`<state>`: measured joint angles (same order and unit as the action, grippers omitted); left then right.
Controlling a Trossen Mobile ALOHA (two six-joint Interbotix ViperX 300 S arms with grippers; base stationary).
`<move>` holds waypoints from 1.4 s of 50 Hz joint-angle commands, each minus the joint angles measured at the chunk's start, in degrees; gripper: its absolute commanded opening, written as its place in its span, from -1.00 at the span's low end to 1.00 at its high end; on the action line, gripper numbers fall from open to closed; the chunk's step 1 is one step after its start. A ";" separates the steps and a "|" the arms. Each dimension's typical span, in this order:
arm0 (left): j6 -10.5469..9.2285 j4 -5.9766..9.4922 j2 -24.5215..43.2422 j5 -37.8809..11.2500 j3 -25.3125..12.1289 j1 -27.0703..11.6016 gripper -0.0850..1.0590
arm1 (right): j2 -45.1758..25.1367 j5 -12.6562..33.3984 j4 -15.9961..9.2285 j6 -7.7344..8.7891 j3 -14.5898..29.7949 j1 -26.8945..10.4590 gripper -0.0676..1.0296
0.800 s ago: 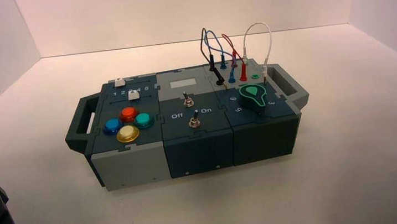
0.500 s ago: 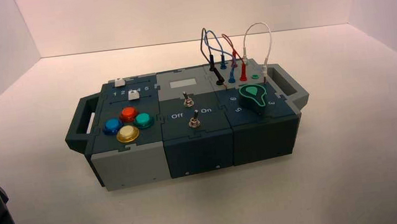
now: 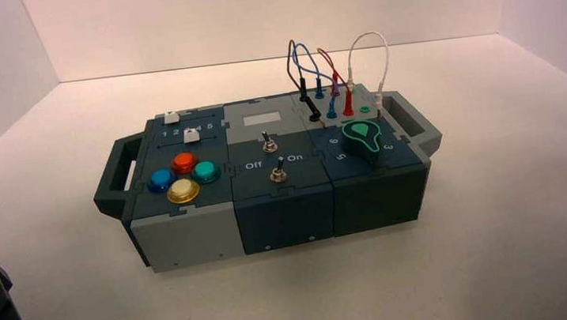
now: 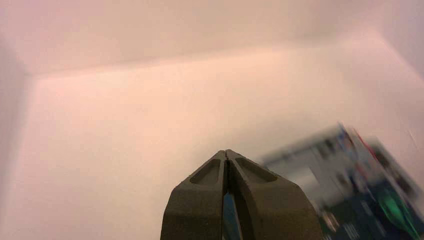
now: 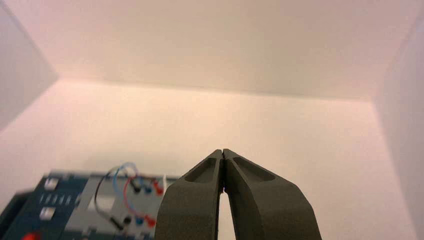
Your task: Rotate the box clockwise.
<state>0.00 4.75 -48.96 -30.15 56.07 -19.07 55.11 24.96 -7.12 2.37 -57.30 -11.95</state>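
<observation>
A: Left tool [image 4: 226, 152]?
B: Fingertips meeting, nothing held; near edge of bench [image 3: 202, 319].
A: Right tool [image 5: 223, 151]?
B: Likewise closed and empty, at the near right.
A: Box [image 3: 285, 215]?
B: Beyond and between both tools, apart from them, long side facing them.
A: Progress?
B: Judged unstarted: no contact. Grip or push, then the whole clockwise turn, remain.
</observation>
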 commanded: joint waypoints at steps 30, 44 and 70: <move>-8.44 7.12 7.82 -19.78 -0.79 -27.95 -0.91 | -33.49 -0.53 -0.44 -0.70 17.31 -10.46 -0.92; -8.35 12.48 8.61 -20.65 3.52 -31.90 -0.91 | -45.70 -0.44 -0.53 -0.62 23.99 -10.81 -0.92; -7.29 13.45 16.08 -19.78 5.54 -34.89 -0.91 | -65.92 -0.44 -0.79 -0.53 35.33 -13.80 -0.92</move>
<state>-7.65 18.02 -34.63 -50.71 62.84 -53.09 -9.84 24.87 -7.56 1.85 -24.70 -25.31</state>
